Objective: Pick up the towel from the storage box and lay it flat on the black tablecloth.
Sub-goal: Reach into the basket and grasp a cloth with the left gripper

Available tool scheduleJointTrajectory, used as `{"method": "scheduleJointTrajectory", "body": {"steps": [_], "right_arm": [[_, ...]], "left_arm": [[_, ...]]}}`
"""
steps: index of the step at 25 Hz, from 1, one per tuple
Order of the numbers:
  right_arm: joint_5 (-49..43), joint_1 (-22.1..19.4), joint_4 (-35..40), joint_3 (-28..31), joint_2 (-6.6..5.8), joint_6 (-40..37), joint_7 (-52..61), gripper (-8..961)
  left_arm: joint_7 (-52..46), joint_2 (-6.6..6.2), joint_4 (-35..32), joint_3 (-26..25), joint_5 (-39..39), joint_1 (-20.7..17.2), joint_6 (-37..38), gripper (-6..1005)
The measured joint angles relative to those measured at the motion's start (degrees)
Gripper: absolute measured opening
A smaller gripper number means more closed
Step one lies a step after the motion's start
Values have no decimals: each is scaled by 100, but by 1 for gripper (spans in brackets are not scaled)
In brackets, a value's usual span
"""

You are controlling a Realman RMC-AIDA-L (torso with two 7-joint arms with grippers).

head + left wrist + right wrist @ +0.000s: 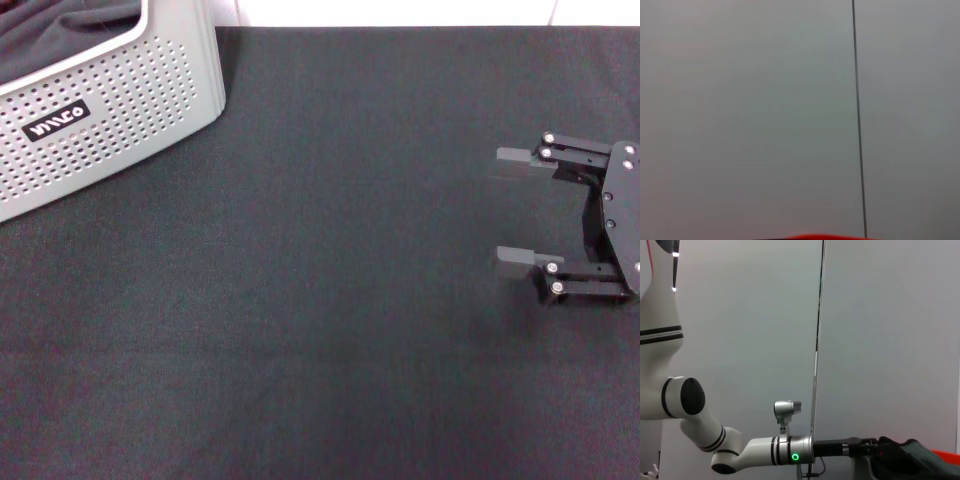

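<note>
Right gripper [512,208] hovers over black tablecloth [330,250], right side, fingers spread apart, holding nothing. Storage box [120,110] at far left corner; dark cloth [60,30] inside. Left gripper [875,450] reaches into box, grip hidden.

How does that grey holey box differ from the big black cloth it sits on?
The storage box is light grey, rigid plastic dotted with rows of small holes, and carries a small black label; the black tablecloth is plain dark woven fabric with no markings. The box stands upright at the far left, while the tablecloth lies flat and spreads much wider, under the open right gripper too. Neither is held.
</note>
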State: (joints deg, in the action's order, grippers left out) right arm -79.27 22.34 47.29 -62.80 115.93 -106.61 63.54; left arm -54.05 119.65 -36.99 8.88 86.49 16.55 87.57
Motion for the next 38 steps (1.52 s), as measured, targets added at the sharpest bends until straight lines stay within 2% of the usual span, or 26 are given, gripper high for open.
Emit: {"method": "scheduleJointTrajectory", "body": {"steps": [3,11,17,27,38], "right_arm": [[0,-2,-31,21,0,0,0,723],[-1,-2,-53,24,0,9,-7,723],[-1,-2,-54,17,0,10,-8,723],[-2,-2,-62,16,0,9,-8,723],[-5,-1,-62,20,0,4,-8,723]], "left_arm": [[0,-2,0,0,-11,0,-25,763],[-28,-4,12,-2,-45,29,-31,614],[-158,-7,59,-1,-50,135,-151,447],[-167,-7,96,-15,-66,238,-250,330],[-161,0,246,-51,-331,111,-221,339]]}}
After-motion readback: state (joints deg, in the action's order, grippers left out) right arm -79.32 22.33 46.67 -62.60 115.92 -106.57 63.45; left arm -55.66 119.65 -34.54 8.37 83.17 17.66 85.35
